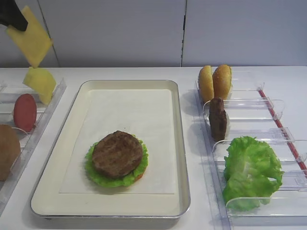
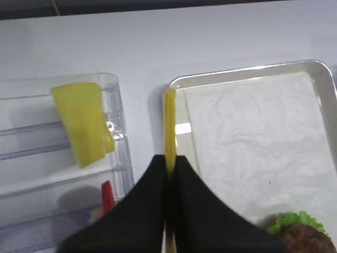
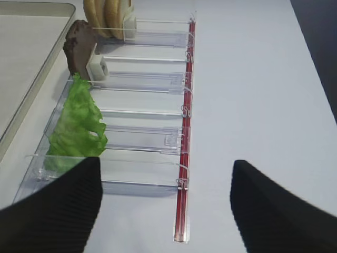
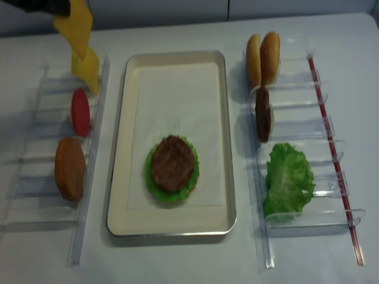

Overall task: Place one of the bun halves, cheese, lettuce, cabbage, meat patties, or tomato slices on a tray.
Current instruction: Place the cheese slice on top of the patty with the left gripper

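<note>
White counter [image 1: 120,74], long side running left to right. Tray [image 1: 180,143] sits mid-counter, lined with white paper; on its near half a stack: lettuce ruffle under a meat patty [image 1: 117,153], an orange-red edge showing beneath at the near right.

Right rack [image 1: 249,108] along the tray's right rim: two bun halves [image 1: 215,82] upright at the far end, a spare patty [image 1: 217,119] on edge in the next slot, a big lettuce leaf [image 1: 250,170] filling the near slots.

Left rack [image 1: 50,103] along the tray's left rim: paler yellow slice [image 1: 40,82] at the far end, tomato slice [image 1: 24,112] upright next, brown bun half [image 1: 8,151] nearest.

Left gripper [image 2: 169,174] up over the far-left corner of the counter, jaws pinched tight on the cheese [image 1: 29,37]; the slice hangs clear in the air, tilted like a diamond, above the far end of the left rack and just left of the tray's far-left corner. Seen edge-on in the left wrist view.

Right gripper [image 3: 166,203] raised beside the near end of the right rack, fingers [image 3: 58,208] spread wide, nothing between them
</note>
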`<act>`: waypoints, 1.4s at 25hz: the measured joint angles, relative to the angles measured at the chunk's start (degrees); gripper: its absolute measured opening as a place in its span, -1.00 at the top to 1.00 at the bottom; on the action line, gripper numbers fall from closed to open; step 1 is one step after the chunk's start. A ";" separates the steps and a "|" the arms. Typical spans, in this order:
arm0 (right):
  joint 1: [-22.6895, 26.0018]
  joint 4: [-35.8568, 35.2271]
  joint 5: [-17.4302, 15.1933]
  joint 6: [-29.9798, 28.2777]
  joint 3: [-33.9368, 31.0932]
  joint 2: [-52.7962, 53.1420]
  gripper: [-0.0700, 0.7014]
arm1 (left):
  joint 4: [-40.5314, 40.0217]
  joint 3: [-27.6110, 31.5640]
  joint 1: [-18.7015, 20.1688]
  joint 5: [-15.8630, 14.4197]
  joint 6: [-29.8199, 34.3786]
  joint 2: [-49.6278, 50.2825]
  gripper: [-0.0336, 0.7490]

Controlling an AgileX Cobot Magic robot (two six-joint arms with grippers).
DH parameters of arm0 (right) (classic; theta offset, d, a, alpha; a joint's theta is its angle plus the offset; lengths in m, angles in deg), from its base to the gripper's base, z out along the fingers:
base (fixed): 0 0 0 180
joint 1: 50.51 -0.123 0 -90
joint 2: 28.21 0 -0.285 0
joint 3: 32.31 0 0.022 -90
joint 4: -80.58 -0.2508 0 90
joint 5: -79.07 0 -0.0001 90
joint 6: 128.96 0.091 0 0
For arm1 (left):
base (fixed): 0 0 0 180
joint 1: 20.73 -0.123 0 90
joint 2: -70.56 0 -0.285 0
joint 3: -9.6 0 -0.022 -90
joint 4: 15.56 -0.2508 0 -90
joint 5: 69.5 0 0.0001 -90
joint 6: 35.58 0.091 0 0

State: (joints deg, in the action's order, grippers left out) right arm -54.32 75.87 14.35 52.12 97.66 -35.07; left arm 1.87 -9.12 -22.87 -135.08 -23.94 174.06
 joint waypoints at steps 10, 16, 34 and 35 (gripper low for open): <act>0.00 0.02 0.00 0.00 0.00 0.00 -0.59 | 1.54 2.44 8.26 0.17 -1.18 -3.52 0.92; 0.00 0.02 0.00 0.00 0.00 0.00 -0.59 | 2.66 10.03 13.05 3.54 -1.53 -4.29 0.92; 0.00 0.02 0.00 0.00 0.00 0.00 -0.59 | 28.46 36.81 15.39 17.46 10.91 -16.80 0.92; 0.00 0.02 0.00 0.00 0.00 0.00 -0.59 | 30.59 38.06 15.39 17.98 11.91 -17.63 0.92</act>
State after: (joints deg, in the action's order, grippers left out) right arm -54.32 75.89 14.35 52.12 97.66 -35.07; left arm 32.46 28.94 -7.48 -117.10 -12.03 156.43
